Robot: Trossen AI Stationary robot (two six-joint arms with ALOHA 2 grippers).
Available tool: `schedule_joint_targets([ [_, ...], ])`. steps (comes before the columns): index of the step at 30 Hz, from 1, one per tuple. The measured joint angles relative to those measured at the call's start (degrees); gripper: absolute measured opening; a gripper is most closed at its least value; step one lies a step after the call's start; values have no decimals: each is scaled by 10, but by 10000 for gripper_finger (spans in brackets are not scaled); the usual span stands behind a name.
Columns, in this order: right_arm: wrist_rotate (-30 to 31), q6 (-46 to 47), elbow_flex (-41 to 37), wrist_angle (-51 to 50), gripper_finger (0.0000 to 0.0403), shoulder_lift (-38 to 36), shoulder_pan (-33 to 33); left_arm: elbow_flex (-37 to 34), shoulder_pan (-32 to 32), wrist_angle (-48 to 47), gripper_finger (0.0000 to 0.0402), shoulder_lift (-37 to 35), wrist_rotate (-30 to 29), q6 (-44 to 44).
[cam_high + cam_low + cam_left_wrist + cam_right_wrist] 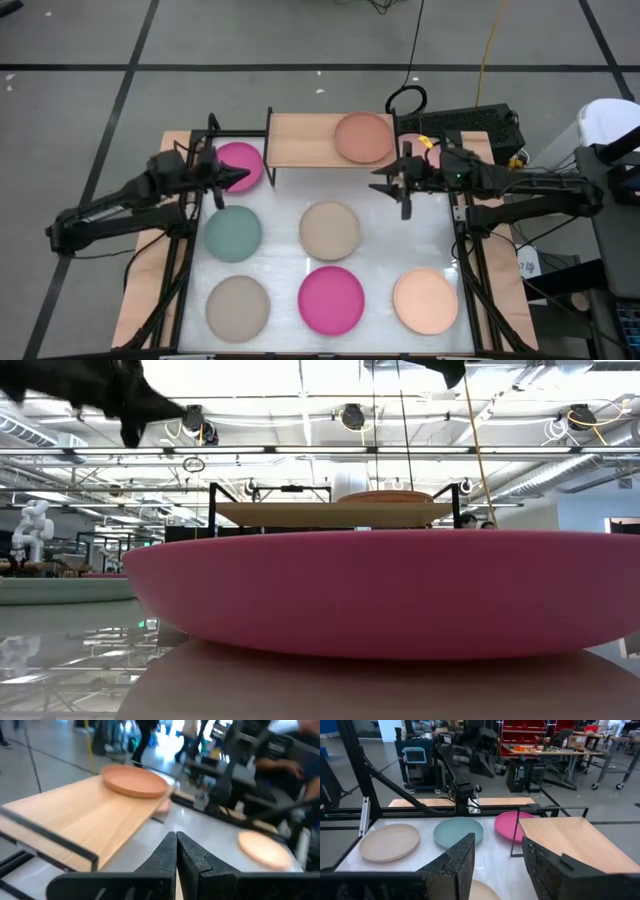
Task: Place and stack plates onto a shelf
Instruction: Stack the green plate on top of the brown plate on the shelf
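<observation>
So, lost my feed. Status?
Left gripper shut, empty, over magenta plate. Right gripper open, empty, beside shelf. One peach plate shelved.

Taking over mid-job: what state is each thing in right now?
Left gripper: jaws shut, empty, above the magenta plate beside the shelf.
Right gripper: jaws open, empty, beside the shelf.
Shelf: holds one brown plate.
Seven plates: flat on the white table, unstacked.

A yellow cable crosses the grey floor behind the white table.
</observation>
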Motion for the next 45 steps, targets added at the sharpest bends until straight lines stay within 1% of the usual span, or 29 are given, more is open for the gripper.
schedule_joint_targets([
  [5, 2, -6, 0, 1, 144, -6, 0, 155, -82, -160, 4, 85, -5, 17],
  [7, 2, -6, 0, 2, 144, -6, 0, 219, -119, -243, 4, 132, -43, 15],
  [9, 2, -2, 0, 6, 144, -6, 0, 281, -154, -342, 4, 186, -95, 1],
  [11, 1, 2, 0, 8, 144, -6, 0, 328, -187, -430, 4, 237, -123, -19],
  [13, 0, 3, 0, 10, 144, -6, 1, 357, -219, -508, 4, 283, -129, -46],
  [15, 0, 4, 0, 9, 144, -6, 5, 368, -249, -577, 4, 322, -130, -82],
  [18, -1, 5, 0, 9, 144, -6, 13, 359, -287, -625, 4, 363, -131, -138],
  [20, -1, 6, 0, 10, 144, -6, 18, 339, -308, -615, 4, 383, -137, -170],
  [22, -1, 14, 0, 10, 144, -6, 24, 312, -329, -572, 6, 394, -141, -179],
  [24, -2, 18, 0, 10, 144, -6, 31, 279, -354, -537, 16, 403, -141, -180],
  [27, -2, 18, 0, 10, 144, -6, 41, 231, -381, -479, 46, 417, -139, -186],
  [30, 0, 18, 0, 10, 144, -6, 49, 193, -400, -438, 86, 431, -137, -214],
  [34, 2, 17, 0, 10, 144, -6, 50, 174, -418, -390, 141, 447, -134, -248],
  [38, 16, 16, 0, 10, 144, -6, 50, 159, -435, -349, 181, 468, -135, -280],
  [41, 17, 16, 0, 10, 144, -6, 50, 151, -447, -347, 194, 490, -135, -289],
  [45, 17, 15, 0, 10, 144, -6, 50, 141, -450, -347, 195, 523, -137, -306],
])
